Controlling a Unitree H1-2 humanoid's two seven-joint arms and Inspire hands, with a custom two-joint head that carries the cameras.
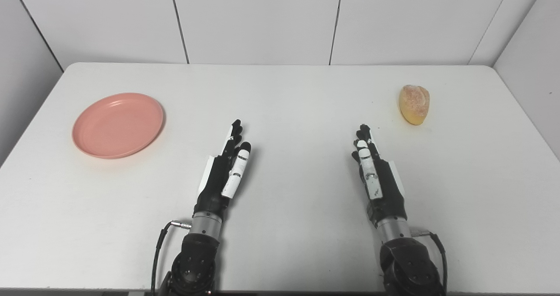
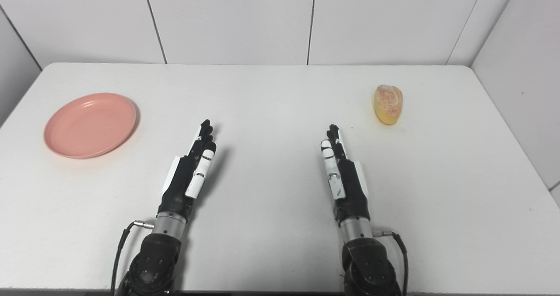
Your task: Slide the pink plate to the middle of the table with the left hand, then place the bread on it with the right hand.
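Note:
A pink plate (image 1: 118, 124) lies flat on the left side of the white table (image 1: 288, 95), with nothing on it. A small golden bread roll (image 1: 414, 104) rests on the table at the far right. My left hand (image 1: 225, 167) hovers low over the table's near middle, fingers straight and pointing away, open and holding nothing; the plate is well to its left. My right hand (image 1: 374, 171) is likewise open with straight fingers, and the bread is ahead of it and a little to the right.
White wall panels (image 1: 258, 20) stand behind the table's far edge, and walls close in on both sides. The table's near edge runs along the bottom of the picture, where both forearms come in.

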